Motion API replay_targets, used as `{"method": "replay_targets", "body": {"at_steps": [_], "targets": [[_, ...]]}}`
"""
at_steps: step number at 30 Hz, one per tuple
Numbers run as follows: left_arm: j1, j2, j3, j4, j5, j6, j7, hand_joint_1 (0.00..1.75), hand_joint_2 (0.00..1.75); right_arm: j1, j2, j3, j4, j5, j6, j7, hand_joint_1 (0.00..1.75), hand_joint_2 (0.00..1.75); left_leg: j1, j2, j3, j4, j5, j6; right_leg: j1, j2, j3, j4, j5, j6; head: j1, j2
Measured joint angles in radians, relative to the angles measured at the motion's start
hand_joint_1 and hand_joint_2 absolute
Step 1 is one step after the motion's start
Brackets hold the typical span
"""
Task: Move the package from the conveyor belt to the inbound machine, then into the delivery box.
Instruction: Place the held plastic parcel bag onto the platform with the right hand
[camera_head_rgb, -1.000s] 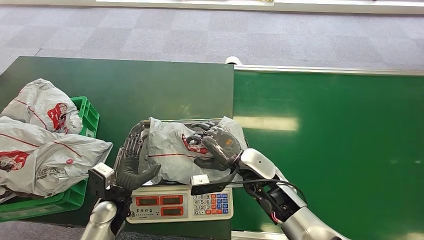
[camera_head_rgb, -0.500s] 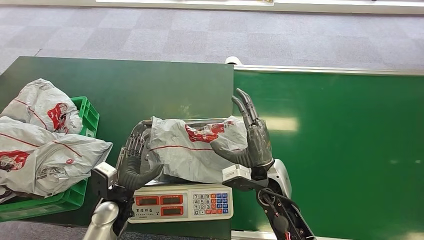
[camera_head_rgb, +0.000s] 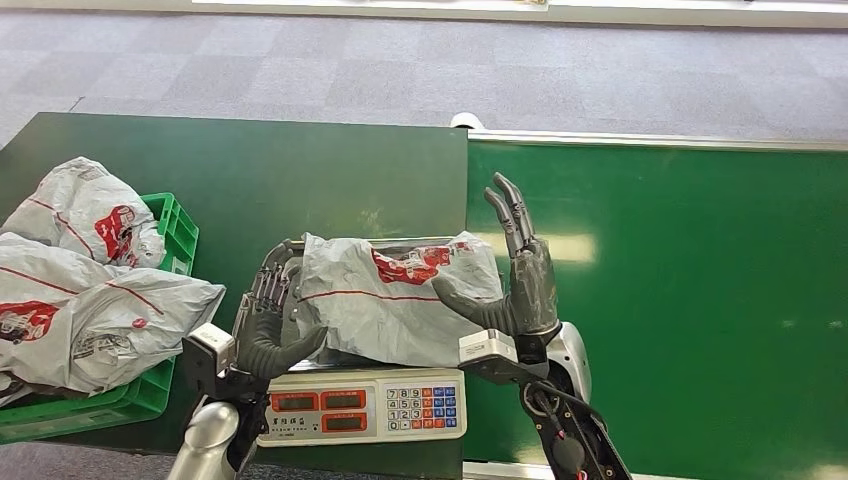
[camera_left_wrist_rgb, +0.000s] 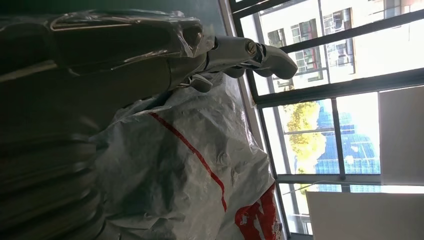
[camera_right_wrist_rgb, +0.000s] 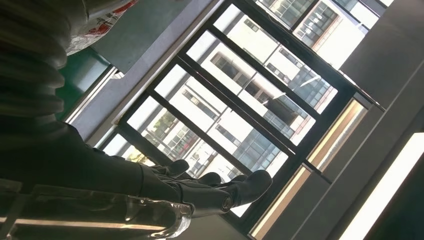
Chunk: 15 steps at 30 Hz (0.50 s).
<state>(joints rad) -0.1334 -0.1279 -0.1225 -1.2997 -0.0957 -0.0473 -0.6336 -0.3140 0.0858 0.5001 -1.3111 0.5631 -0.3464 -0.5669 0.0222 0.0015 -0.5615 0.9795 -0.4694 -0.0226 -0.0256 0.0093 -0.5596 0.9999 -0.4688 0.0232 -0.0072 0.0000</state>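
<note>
The grey package (camera_head_rgb: 395, 300), printed with a red logo and a thin red line, lies on the metal tray of the weighing scale (camera_head_rgb: 365, 404) — the inbound machine — which sits at the near edge of the dark green table (camera_head_rgb: 250, 170), just beside the bright green conveyor belt (camera_head_rgb: 680, 280). The package covers most of the tray and spills slightly past its right side. The left hand (camera_head_rgb: 268, 325) rests against the package's left end, fingers laid flat along the bag's edge and thumb pointing in under its near side; the left wrist view shows the dark grey fingers (camera_left_wrist_rgb: 245, 50) stretched out over the crinkled bag (camera_left_wrist_rgb: 190, 170) rather than closed round it. The right hand (camera_head_rgb: 515, 275) stands upright at the package's right end, fingers straight and pointing away from the robot, thumb spread toward the bag and touching or nearly touching it — it is holding nothing. In the right wrist view the dark fingers (camera_right_wrist_rgb: 220, 192) are extended against tall windows. To the left, a green crate (camera_head_rgb: 165, 300) — the delivery box — is heaped with several similar grey bags (camera_head_rgb: 90, 290) that rise well above its rim and overhang it.
</note>
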Motion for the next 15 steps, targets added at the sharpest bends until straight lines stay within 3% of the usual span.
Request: {"method": "replay_targets", "body": {"at_steps": [15], "targets": [[-0.002, -0.003, 0.0, 0.0, 0.0, 0.0, 0.0, 0.0, 1.75, 0.001, 0.0, -0.002, -0.003, 0.0, 0.0, 0.0, 0.0, 1.75, 0.0, 0.0, 0.0, 0.0, 0.0, 0.0, 0.0, 0.0, 0.0, 0.0, 0.0, 0.0, 0.0, 0.0]]}}
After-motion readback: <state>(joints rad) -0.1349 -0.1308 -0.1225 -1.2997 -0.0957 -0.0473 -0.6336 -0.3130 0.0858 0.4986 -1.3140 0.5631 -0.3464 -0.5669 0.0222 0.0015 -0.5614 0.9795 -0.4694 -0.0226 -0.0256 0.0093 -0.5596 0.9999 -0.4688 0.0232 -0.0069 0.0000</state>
